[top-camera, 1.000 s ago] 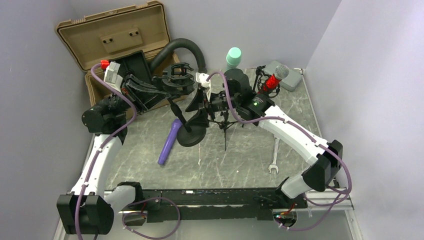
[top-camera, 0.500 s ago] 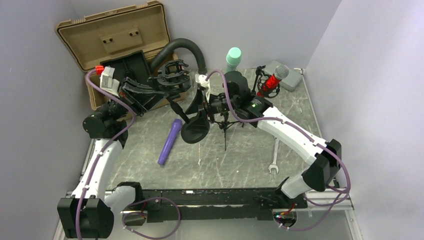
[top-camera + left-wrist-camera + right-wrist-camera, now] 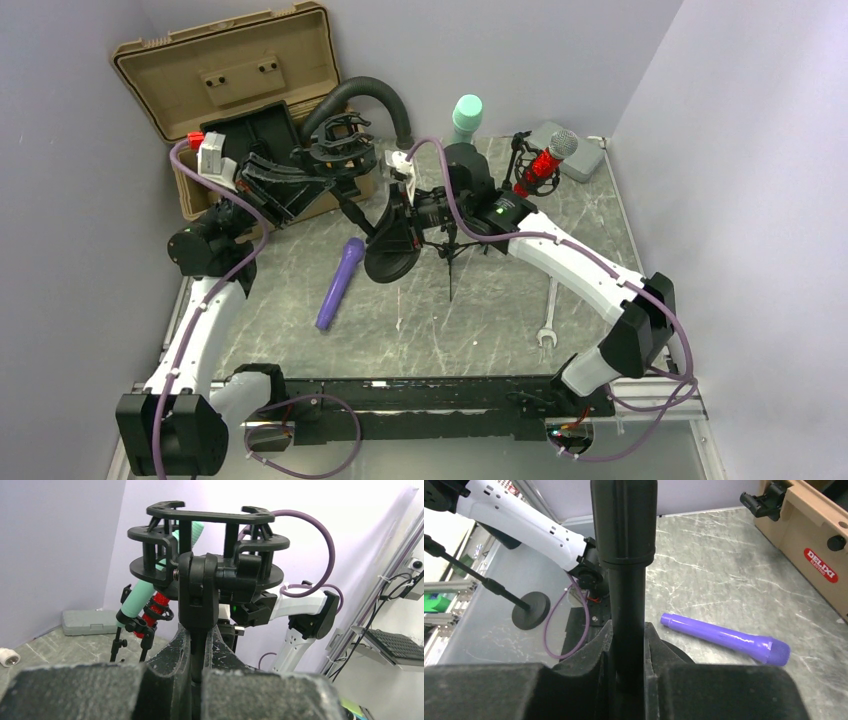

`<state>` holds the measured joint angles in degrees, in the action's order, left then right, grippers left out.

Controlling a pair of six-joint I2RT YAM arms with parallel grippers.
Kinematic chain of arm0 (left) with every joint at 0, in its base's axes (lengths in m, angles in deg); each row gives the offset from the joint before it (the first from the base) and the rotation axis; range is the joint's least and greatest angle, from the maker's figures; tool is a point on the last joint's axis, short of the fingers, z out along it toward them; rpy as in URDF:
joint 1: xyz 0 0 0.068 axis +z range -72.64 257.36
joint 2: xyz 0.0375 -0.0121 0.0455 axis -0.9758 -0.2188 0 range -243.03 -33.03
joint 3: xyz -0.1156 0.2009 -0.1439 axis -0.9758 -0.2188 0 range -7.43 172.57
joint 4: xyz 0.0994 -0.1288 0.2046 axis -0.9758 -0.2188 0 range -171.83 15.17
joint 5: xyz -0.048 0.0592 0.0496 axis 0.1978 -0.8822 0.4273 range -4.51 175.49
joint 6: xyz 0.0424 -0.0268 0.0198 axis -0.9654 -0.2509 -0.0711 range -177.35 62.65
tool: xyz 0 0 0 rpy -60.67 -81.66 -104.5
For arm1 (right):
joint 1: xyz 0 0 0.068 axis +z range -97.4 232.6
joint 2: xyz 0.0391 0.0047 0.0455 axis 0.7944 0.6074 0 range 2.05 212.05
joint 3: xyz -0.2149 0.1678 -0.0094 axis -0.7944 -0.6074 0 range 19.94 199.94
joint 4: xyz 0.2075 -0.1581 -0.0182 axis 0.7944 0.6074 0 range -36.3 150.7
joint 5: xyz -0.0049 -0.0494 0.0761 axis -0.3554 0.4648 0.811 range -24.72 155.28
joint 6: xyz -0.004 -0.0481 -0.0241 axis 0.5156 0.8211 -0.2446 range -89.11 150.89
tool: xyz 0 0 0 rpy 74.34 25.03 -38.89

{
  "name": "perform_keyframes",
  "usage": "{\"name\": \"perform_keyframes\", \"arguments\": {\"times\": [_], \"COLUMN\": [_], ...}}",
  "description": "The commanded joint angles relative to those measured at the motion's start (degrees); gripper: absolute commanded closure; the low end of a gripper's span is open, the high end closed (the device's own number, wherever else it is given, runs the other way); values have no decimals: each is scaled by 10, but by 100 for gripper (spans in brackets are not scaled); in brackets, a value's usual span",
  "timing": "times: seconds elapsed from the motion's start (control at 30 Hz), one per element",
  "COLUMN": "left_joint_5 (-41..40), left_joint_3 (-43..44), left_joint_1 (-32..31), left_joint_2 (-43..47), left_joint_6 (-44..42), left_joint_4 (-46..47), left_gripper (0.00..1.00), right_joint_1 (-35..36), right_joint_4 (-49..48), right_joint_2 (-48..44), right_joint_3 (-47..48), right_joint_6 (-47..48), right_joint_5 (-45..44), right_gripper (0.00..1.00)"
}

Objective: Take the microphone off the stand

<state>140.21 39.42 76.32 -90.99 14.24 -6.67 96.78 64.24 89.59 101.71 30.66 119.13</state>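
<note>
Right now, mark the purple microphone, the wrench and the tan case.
purple microphone (image 3: pixel 338 285), top external view, middle of its handle.
wrench (image 3: pixel 549 310), top external view, its shaft.
tan case (image 3: pixel 230 55), top external view, inside of the open lid.

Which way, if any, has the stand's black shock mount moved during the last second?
Yes. In the top view the shock mount has shifted left and slightly farther back, toward the open tan case, which stayed put.
</note>
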Motion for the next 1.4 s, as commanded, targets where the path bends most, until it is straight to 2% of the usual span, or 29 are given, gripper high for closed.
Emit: {"name": "perform_keyframes", "arguments": {"times": [0.0,0.07,0.1,0.13,0.4,0.43,0.5,0.7,0.77,0.87,0.97,1.03,1.07,1.1,1.23,1.3,1.37], "left_joint_5": [-32,-20,-10,1,86,92,105,109,104,98,89,72,56,42,-15,-46,-81], "left_joint_3": [1,-3,-4,-6,-24,-28,-37,-38,-32,-22,-15,-15,-17,-19,-3,24,70], "left_joint_1": [2,1,2,2,1,1,-1,-21,-34,-58,-78,-86,-87,-88,-92,-95,-99], "left_joint_2": [11,14,15,16,31,32,33,29,22,12,2,-3,-4,-5,-10,-14,-19], "left_joint_6": [20,16,12,5,-85,-98,-130,-214,-219,-228,-232,-227,-219,-211,-188,-193,-228], "left_joint_4": [39,35,34,34,6,3,-4,-68,-72,-84,-96,-108,-110,-113,-196,-299,-448], "left_gripper": [100,100,95,81,7,2,1,3,9,23,51,83,96,100,100,100,100], "right_joint_1": [-1,-1,0,0,0,0,1,1,1,1,1,2,2,2,3,8,17], "right_joint_4": [-15,-12,-10,-6,11,11,11,16,18,19,22,28,33,39,58,72,89], "right_joint_2": [0,-4,-6,-7,-5,-5,-2,5,8,13,15,15,14,12,9,12,15], "right_joint_3": [12,16,17,20,52,55,62,73,74,74,75,77,77,80,94,106,121], "right_joint_6": [-2,-2,-2,-2,-8,-11,-14,-14,-13,-11,-9,-4,-2,-2,23,30,39], "right_joint_5": [19,24,28,38,78,83,92,103,102,98,86,71,59,46,-15,-50,-80], "right_gripper": [94,100,100,100,100,100,100,100,100,100,100,100,100,100,100,100,100]}}
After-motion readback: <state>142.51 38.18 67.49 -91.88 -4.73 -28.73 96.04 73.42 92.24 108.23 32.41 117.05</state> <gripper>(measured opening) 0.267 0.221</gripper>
